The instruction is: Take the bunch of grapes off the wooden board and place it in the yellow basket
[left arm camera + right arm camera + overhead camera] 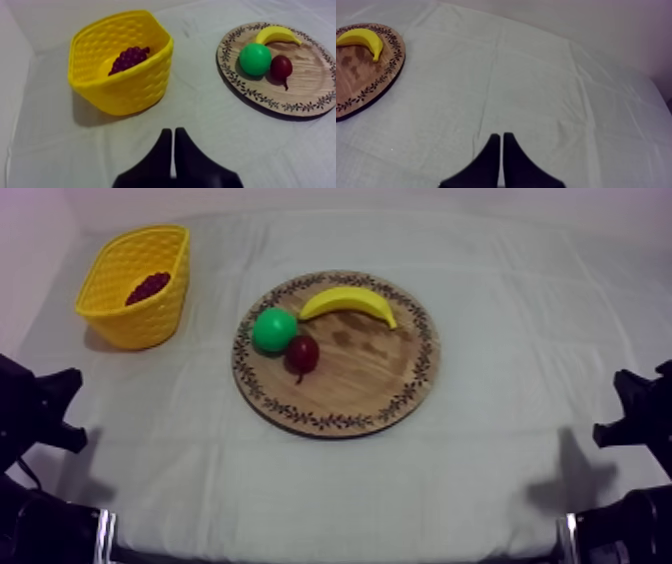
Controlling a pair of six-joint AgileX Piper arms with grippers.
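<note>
The bunch of grapes [148,287] lies inside the yellow basket [140,323], which stands upright near the far left corner of the table [520,338]. The bunch rests low in the basket against the wall that faces the table's middle. Its long axis runs on a slant, with one end toward the table's near left corner and the other toward the far right. Which end carries the stem I cannot tell.

The round wooden board [370,378] lies about the middle of the table, well apart from the basket. A banana [350,300] lies on the far part of the board, its length running left to right and both tips curving toward the near edge. A round green fruit [274,329] sits on the board's left part. A small red fruit [303,353] touches it on the near right, its stalk pointing toward the near edge.

The left gripper [172,131] sits by the table's left edge toward the near corner, facing the basket. Its jaws lie together as a narrow wedge with nothing between them. The right gripper [501,135] sits by the right edge over bare cloth, and its jaws are likewise pressed together and hold nothing.
</note>
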